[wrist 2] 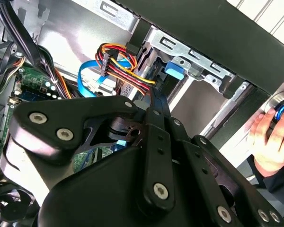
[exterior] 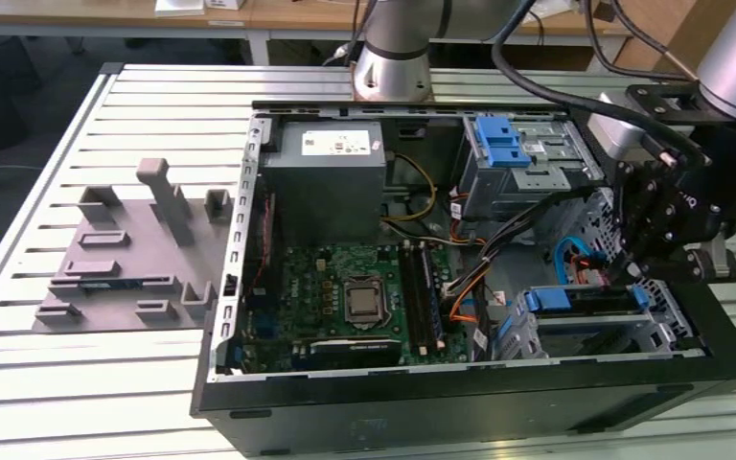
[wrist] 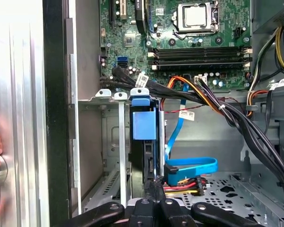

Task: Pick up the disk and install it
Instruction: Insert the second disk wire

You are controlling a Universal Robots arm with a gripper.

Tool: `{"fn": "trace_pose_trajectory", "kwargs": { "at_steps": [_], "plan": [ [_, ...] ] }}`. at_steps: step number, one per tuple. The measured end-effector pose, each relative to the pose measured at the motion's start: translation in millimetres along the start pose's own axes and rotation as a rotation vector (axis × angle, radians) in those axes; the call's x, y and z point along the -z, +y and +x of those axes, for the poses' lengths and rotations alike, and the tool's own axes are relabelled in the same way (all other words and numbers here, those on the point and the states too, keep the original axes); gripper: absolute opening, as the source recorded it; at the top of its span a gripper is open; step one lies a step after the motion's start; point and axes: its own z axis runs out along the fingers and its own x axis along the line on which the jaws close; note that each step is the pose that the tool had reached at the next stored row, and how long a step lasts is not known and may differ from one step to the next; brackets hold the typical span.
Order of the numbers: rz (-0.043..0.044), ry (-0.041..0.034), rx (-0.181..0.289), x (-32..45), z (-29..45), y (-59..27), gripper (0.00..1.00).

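Observation:
The disk (exterior: 579, 299), silver with a blue plastic frame, stands on edge in the metal drive bay (exterior: 659, 331) at the front corner of the open computer case, toward the exterior view's right. The first wrist view shows its blue end tab (wrist: 144, 125) between the bay's rails. My gripper (exterior: 627, 278) hangs right above the bay. In both wrist views its fingers (wrist: 155, 187) are pressed together, with the tips (wrist 2: 153, 97) against the disk's near edge beside the cable plugs. Nothing is held between them.
A blue data cable (wrist: 194, 165) and a red-yellow power lead (wrist 2: 128, 71) crowd the bay. The case holds the motherboard (exterior: 356, 297), a grey power supply (exterior: 330, 182) and an upper cage with a blue latch (exterior: 521, 153). A grey fixture (exterior: 138, 249) lies left. A person's hand (wrist 2: 270, 137) rests outside the case.

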Motion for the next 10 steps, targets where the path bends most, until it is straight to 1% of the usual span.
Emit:
{"fn": "trace_pose_trajectory", "kwargs": {
  "at_steps": [10],
  "plan": [
    [-0.002,0.0,0.0,12.5,0.9,-0.1,0.11]
  ]
}}
